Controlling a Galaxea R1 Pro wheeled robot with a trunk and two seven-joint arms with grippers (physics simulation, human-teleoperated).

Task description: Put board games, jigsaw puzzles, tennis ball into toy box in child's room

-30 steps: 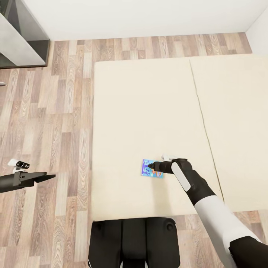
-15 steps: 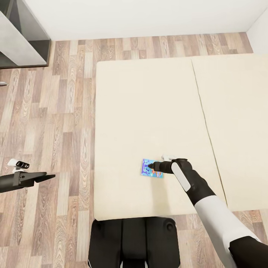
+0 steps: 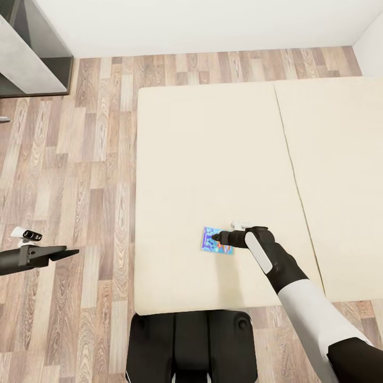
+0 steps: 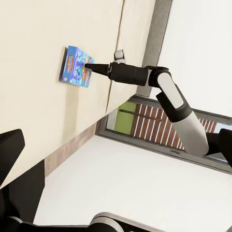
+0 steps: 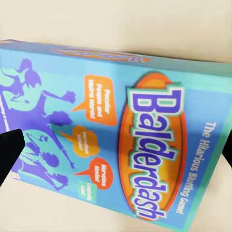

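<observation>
No visible change from half a second ago: your arms and the view are static. Your right gripper sits low over the small blue "Balderdash" board game box, which lies flat near the front edge of the plain beige bed mattress. Right wrist view shows dark fingertips spread either side of the box, released, not gripping. Left gripper hangs over the wood-plank floor, well apart; can't tell its jaw state.

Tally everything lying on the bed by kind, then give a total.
Board games: 1, the blue Balderdash box on the bed, under the right gripper
Jigsaw puzzles: 0
Tennis balls: 0
Total: 1
</observation>
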